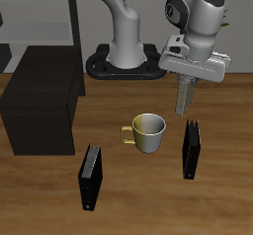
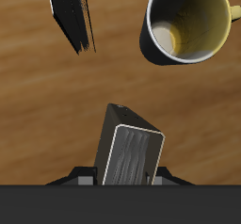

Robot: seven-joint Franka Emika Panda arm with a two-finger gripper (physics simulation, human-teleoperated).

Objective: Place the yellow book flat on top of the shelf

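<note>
Black book (image 1: pixel 191 148) beside the mug (image 1: pixel 148 131) stands in front of the gripper (image 1: pixel 184 109). Its finger gap is unclear; carrying the held yellow book to the shelf looks wise.

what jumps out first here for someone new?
The yellow-lined mug in the middle of the table catches the eye first. The pincer hangs just behind it, above the table, near an upright black book. The big black shelf fills one side of the table and a second black book stands near the front edge. The yellow book shows in both views, held in the pincer.
</note>
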